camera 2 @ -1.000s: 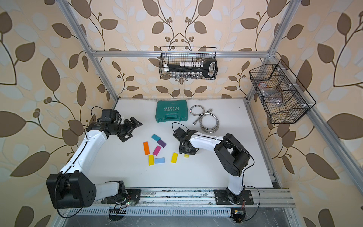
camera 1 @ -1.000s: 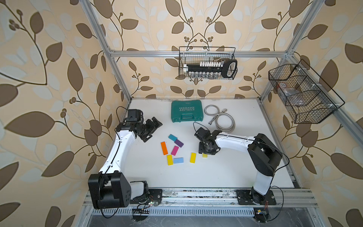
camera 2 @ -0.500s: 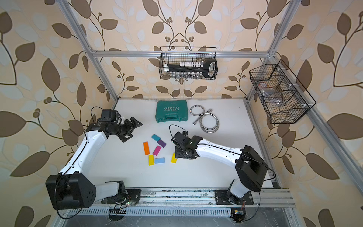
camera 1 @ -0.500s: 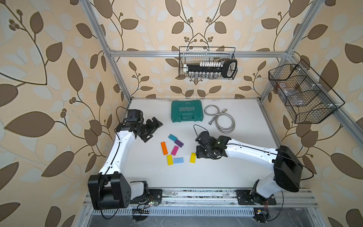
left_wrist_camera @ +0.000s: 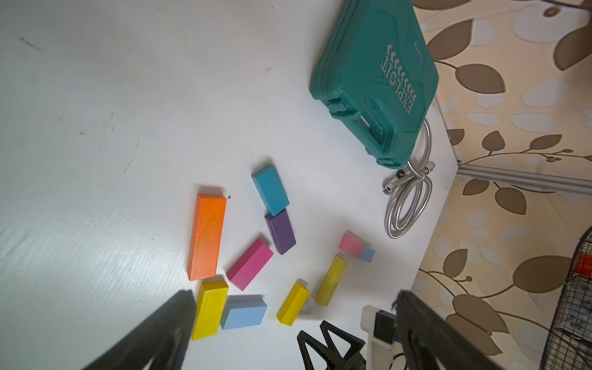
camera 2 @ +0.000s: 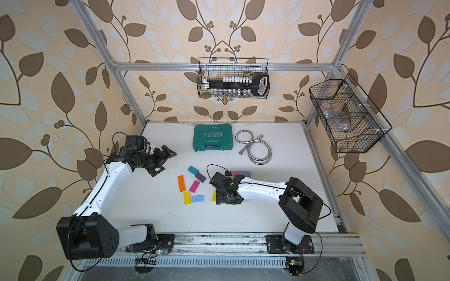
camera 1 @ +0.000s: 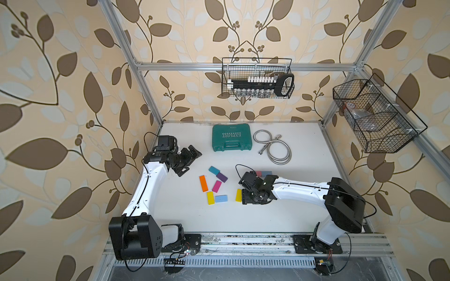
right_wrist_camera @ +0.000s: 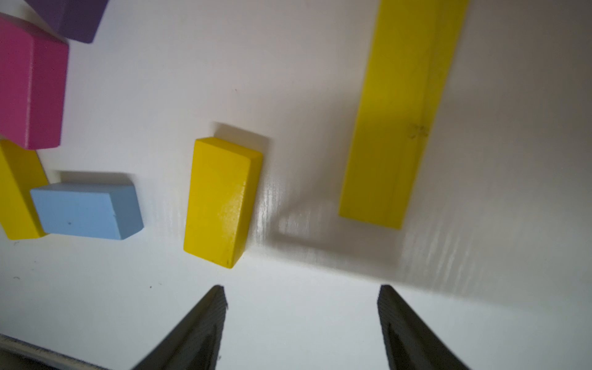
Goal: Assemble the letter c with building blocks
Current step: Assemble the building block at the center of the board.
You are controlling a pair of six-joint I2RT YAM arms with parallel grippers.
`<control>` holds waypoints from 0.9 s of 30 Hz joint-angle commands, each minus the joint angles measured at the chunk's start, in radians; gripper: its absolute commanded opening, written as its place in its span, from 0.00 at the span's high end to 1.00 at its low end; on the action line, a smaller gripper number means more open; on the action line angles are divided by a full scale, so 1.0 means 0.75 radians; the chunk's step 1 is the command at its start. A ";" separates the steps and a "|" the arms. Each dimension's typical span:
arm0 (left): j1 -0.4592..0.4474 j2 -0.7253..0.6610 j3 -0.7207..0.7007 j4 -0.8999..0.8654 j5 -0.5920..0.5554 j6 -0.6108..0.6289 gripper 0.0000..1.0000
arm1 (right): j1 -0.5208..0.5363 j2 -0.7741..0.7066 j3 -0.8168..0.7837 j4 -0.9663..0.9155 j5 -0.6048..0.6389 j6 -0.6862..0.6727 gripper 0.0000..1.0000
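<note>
In both top views the right gripper (camera 1: 252, 199) sits low over the white table (camera 1: 304, 214), with the short yellow block (camera 1: 239, 195) just beside it on the side facing the light blue block (camera 1: 221, 198). The left gripper (camera 1: 191, 163) hangs well apart from the short yellow block, beyond the orange block (camera 1: 203, 183). Its jaws are spread and nothing is in them. I judge the right arm far the nearer for this piece.

In the left wrist view the short yellow block lies flat, and the long yellow block (left_wrist_camera: 331, 279) is close by on the side away from the light blue block. The two are not touching, and their long axes are roughly parallel. A pink block (left_wrist_camera: 351, 244) lies farther off on that same side.

In the right wrist view the right gripper's fingers (right_wrist_camera: 205, 323) stand wide apart with only bare table between them, so it holds and touches nothing. The short yellow block lies just ahead of one fingertip, its long axis running away from the gripper, so the jaws would close across its narrow width. It is not centred in the gap. The long yellow block lies ahead of the other fingertip and farther off, its long axis also running away from the gripper. A grasp on either would likely need a small sideways shift first, and I cannot tell which one is meant.
</note>
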 commanded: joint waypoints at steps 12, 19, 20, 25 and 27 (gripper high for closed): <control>0.009 -0.034 0.020 -0.004 0.020 -0.006 0.01 | -0.016 0.093 0.077 0.039 -0.007 0.018 0.25; 0.008 -0.033 0.019 0.002 0.020 -0.010 0.01 | -0.049 0.102 0.079 0.033 0.003 0.003 0.26; 0.008 -0.033 0.019 0.002 0.020 -0.010 0.01 | -0.054 0.100 0.079 0.031 0.005 -0.002 0.26; 0.007 -0.033 0.017 0.003 0.022 -0.011 0.01 | -0.072 0.103 0.088 0.029 0.003 -0.012 0.26; 0.008 -0.035 0.015 0.004 0.022 -0.013 0.01 | -0.075 0.108 0.096 0.026 0.005 -0.016 0.26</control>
